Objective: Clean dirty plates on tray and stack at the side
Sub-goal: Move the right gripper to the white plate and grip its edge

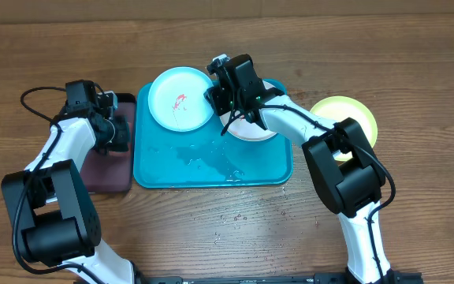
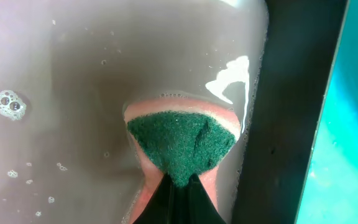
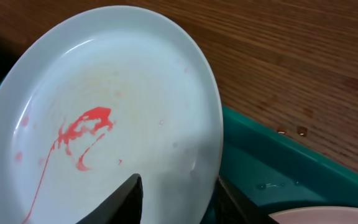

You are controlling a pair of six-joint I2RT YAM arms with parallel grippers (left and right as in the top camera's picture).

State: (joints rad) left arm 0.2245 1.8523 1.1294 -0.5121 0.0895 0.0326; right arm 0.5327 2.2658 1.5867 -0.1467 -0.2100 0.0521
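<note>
The light blue plate (image 1: 178,99) with a red smear lies at the back left of the teal tray (image 1: 211,170); it fills the right wrist view (image 3: 104,112). My right gripper (image 1: 221,96) is open, with one finger over the plate's right rim and the other outside it (image 3: 179,199). The white plate (image 1: 252,130) sits on the tray partly under that arm. The yellow-green plate (image 1: 345,117) lies on the bare table to the right. My left gripper (image 1: 117,132) is shut on a green-faced pink sponge (image 2: 182,140).
The sponge rests in soapy water in a small dark tray (image 1: 109,170) with a pinkish inside, left of the teal tray. Water puddles lie on the teal tray's floor (image 1: 203,158). The teal rim (image 3: 278,155) and wood table (image 3: 303,56) show behind the plate.
</note>
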